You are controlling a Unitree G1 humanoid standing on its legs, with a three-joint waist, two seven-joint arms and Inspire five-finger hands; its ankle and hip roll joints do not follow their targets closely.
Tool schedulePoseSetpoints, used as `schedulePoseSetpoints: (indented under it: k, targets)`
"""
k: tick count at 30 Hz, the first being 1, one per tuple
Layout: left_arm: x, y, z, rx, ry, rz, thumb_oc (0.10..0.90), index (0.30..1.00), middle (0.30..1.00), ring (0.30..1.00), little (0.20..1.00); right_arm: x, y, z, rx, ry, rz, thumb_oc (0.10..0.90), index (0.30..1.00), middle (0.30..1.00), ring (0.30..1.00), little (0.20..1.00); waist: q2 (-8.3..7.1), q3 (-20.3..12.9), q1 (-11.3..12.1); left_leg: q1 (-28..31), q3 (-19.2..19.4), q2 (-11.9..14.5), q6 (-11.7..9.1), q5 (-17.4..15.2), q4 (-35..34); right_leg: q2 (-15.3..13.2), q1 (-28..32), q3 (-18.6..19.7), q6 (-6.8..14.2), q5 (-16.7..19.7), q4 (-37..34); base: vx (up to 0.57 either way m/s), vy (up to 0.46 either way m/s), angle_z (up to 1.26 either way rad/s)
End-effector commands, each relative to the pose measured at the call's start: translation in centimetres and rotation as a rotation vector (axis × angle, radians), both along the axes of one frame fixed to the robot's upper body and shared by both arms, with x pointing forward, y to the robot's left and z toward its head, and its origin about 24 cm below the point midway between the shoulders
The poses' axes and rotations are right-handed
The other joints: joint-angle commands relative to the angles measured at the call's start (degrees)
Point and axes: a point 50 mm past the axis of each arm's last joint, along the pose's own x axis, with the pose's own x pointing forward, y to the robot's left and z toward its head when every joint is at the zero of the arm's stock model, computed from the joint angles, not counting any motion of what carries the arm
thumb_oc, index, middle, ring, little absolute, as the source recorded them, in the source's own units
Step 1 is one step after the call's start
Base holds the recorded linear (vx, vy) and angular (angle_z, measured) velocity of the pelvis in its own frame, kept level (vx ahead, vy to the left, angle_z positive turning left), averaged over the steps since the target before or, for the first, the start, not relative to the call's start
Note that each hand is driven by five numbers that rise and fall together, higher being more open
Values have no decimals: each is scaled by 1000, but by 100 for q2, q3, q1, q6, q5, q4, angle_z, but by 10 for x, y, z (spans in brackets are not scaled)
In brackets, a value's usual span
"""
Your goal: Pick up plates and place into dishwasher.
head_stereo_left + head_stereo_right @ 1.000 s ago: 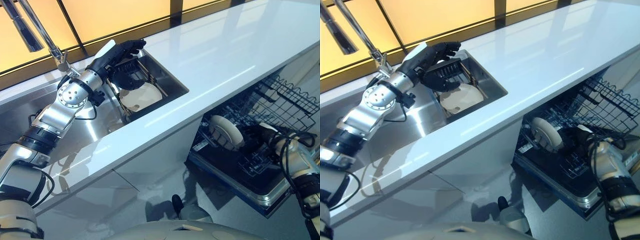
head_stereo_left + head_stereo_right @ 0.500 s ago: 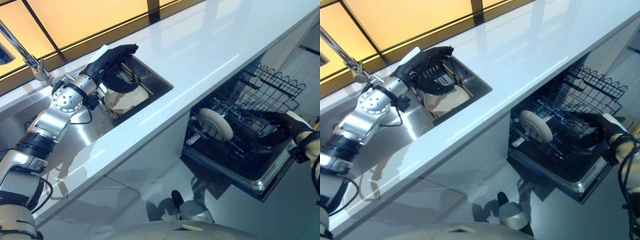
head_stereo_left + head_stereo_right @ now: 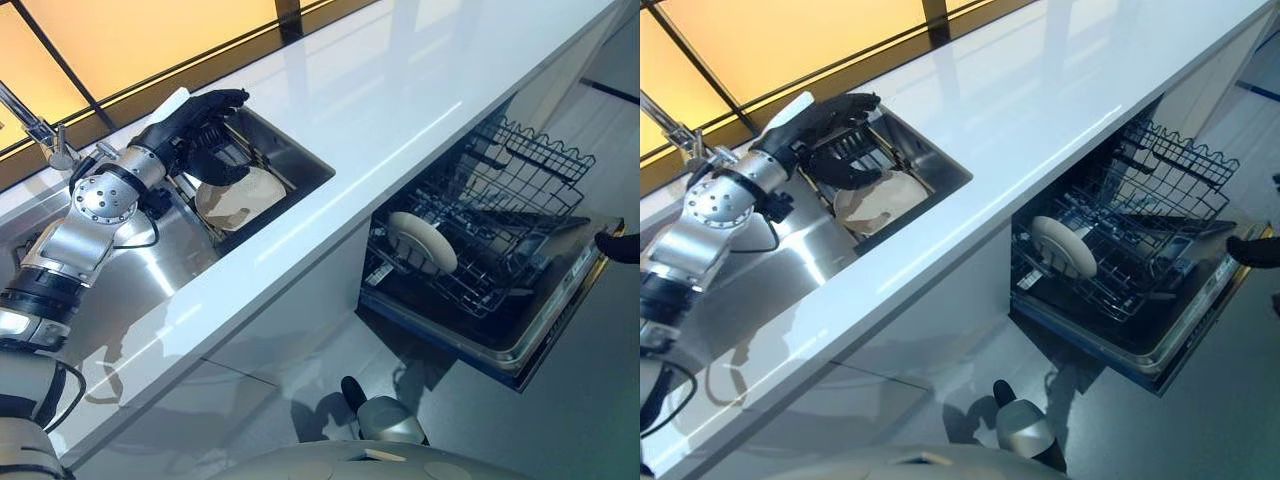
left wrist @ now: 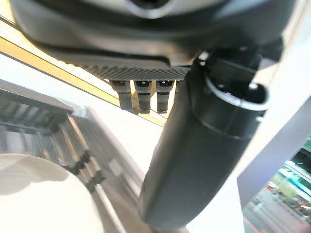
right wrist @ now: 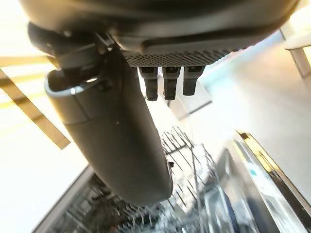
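White plate (image 3: 238,193), upper left, was hovered over by spread left hand (image 3: 190,125); its rim should be pinched squarely.

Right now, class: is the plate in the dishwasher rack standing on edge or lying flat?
On edge. The plate stands tilted in the lower rack, its round face turned outward and the wires around it.
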Motion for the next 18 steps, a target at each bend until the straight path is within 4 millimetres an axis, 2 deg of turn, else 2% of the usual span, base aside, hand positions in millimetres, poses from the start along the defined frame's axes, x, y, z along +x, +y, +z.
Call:
schedulePoseSetpoints:
  k: [1,6,11,18]
  targets:
    - [0,38,57,72,-112,167,800,900,900,900,900,8,24,81,-270,-268,116,800,900,900,900,900,-133,-693,158,-380,-120,-147,275,175,37,36,266,-56,409,-217,112,0,0,0]
    - [12,44,59,118,-16,230,800,900,900,900,900,25,41,90,-318,-261,189,800,900,900,900,900,-65,-690,210,-401,-173,-173,286,199,37,26,274,-108,402,-234,109,-1,2,2]
    - [21,44,65,182,98,269,800,900,900,900,900,38,51,94,-347,-237,218,800,900,900,900,900,-7,-673,199,-402,-182,-192,283,209,37,17,284,-112,410,-236,98,9,4,7]
    - [37,28,69,109,186,263,800,900,900,900,900,50,63,101,-372,-268,265,800,900,900,900,900,64,-629,131,-378,-135,-213,286,211,37,9,294,-92,424,-251,120,3,2,2]
